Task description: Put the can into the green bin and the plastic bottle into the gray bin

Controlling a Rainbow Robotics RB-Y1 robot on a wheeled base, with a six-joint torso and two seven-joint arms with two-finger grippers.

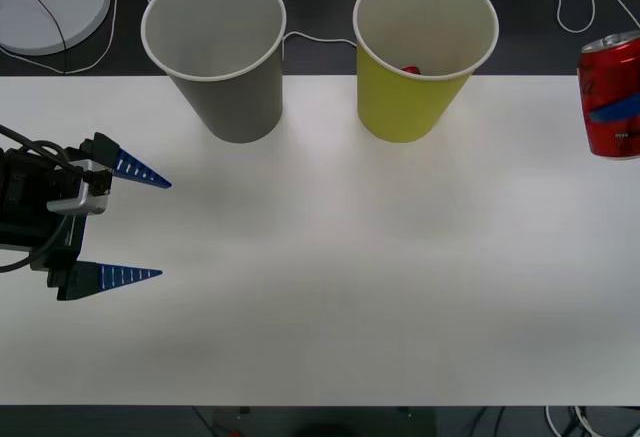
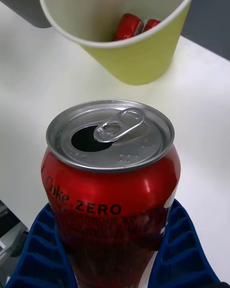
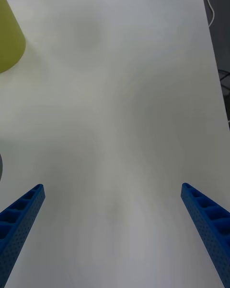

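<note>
The can point(image 1: 612, 97) is red with a silver top and hangs in the air at the table's far right. My right gripper point(image 2: 110, 213) is shut on the can point(image 2: 112, 187), with a blue finger point(image 1: 620, 109) across its side. The green bin point(image 1: 415, 97) stands upright at the back right, ahead of the can in the right wrist view, green bin point(image 2: 139, 57). The gray bin point(image 1: 235, 97) stands upright to its left. My left gripper point(image 1: 165, 229) point(image 3: 111, 187) is open over the table's left side, holding nothing. The plastic bottle is out of view.
Red cans point(image 2: 128, 26) lie at the bottom of the green bin. A white round disc point(image 1: 50, 2) and white cables point(image 1: 320, 39) lie on the dark floor behind the white table point(image 1: 330, 287). The green bin's side point(image 3: 9, 33) shows in the left wrist view.
</note>
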